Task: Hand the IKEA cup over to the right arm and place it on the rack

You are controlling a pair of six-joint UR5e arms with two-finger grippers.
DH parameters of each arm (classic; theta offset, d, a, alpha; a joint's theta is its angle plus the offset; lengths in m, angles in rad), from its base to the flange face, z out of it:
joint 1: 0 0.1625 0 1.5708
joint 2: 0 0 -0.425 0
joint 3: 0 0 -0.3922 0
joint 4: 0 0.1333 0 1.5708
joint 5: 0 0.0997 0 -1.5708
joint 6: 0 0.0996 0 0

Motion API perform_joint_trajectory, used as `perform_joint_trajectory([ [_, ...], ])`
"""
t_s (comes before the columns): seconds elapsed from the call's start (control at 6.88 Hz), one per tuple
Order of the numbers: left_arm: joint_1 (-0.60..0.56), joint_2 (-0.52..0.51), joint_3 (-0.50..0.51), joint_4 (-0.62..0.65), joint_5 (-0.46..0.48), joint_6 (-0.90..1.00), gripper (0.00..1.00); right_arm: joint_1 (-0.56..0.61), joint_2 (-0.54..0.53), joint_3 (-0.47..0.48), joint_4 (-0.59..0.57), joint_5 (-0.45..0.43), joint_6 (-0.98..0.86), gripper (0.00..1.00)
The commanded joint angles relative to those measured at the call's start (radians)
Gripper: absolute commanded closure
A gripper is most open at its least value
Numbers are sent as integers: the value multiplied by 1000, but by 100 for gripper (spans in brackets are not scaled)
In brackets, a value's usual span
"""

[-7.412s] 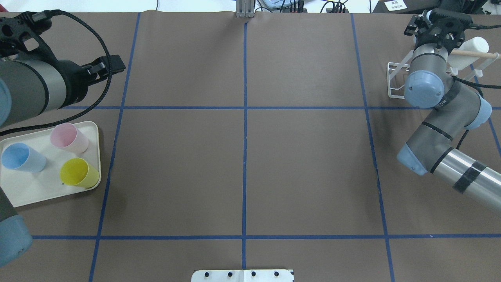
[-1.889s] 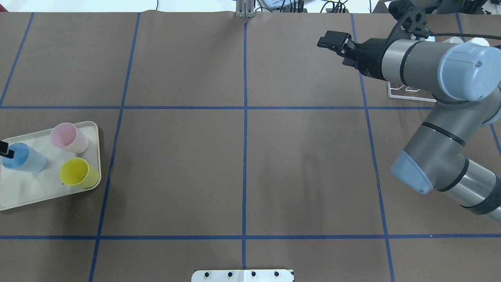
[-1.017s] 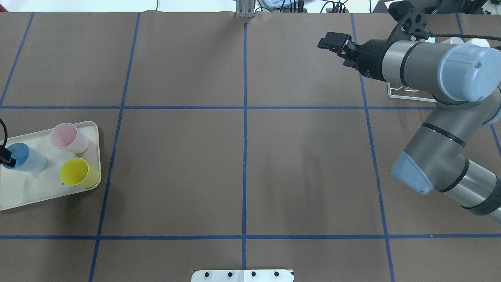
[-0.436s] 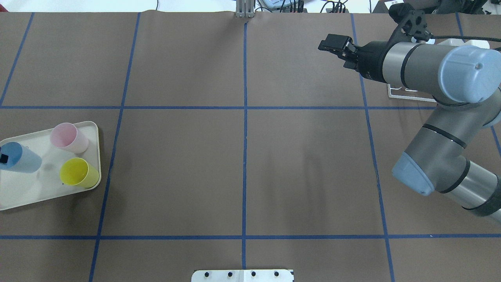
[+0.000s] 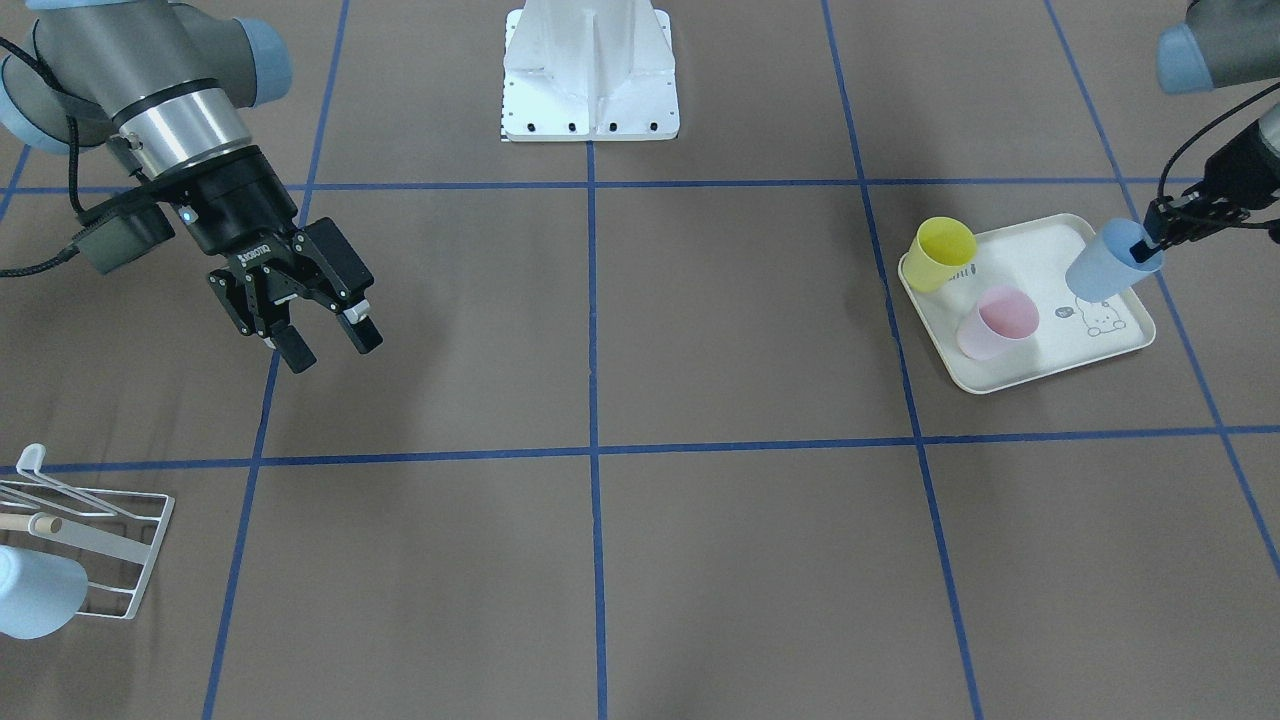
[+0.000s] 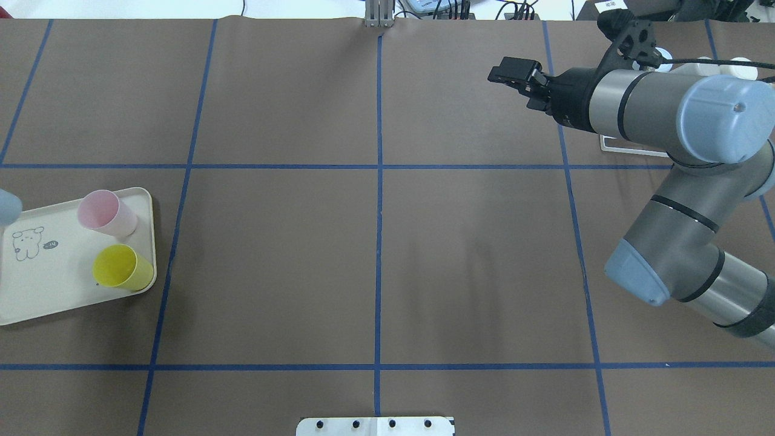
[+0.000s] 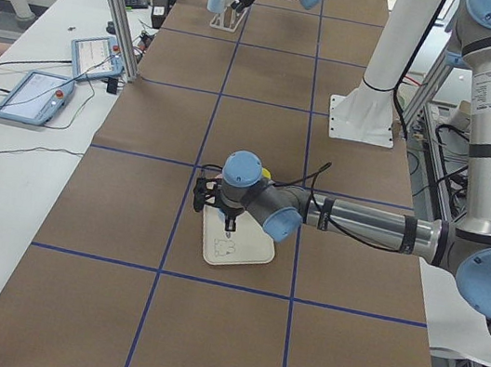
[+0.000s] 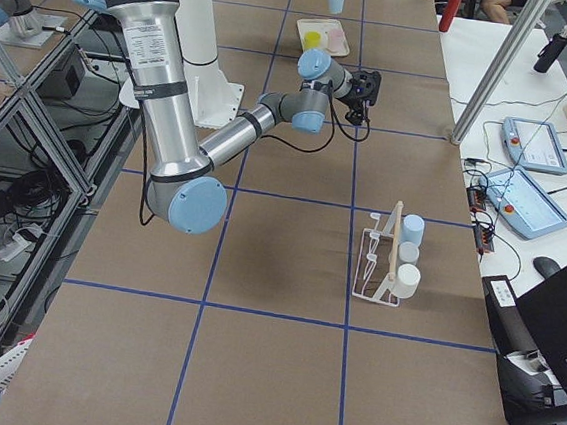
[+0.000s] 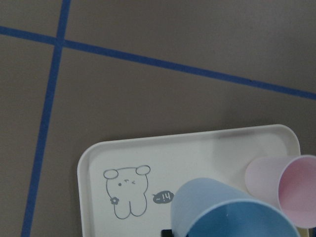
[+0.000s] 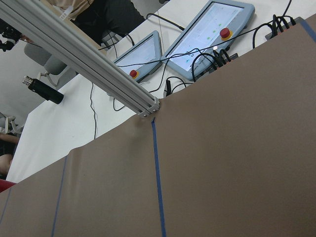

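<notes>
Front view: your left tool [image 5: 1150,245] pinches the blue cup [image 5: 1105,270] by its rim. The cup hangs tilted at the tool's 8 o'clock, over the tray [image 5: 1030,250]. Right tool [image 5: 333,350] spread, empty; rack [image 5: 100,545] at its 8 o'clock.

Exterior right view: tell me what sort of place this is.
Probably a robotics lab: aluminium frame posts, teach pendants beside the table, and a blue tape grid marked on it.

blue cup [image 6: 7,206] likely edge-cropped, rack [image 6: 626,148] mostly hidden
</notes>
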Motion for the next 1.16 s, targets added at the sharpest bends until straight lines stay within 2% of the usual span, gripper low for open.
perform_joint_trajectory([
  [0.0,-74,-102,-29,192,8,1,100,-20,1,-8,39,-1,43,1],
  [0.15,-80,-223,-30,350,49,1,100,-28,1,-8,39,-5,43,1],
  [0.29,-72,-350,-24,488,175,-5,100,-35,4,-8,39,-12,45,1],
  [0.44,-28,-453,-20,582,212,-53,100,-36,7,-8,39,-10,45,1],
  [0.58,13,-501,-21,551,207,-259,100,-36,8,-7,41,-9,47,1],
  [0.73,109,-527,-27,443,209,-478,100,-36,13,-2,41,-9,63,1],
  [0.87,191,-528,-6,196,220,-726,100,-36,20,-1,45,-6,127,1],
  [1.02,236,-529,34,-44,221,-960,100,-37,28,-8,112,-7,193,1],
])
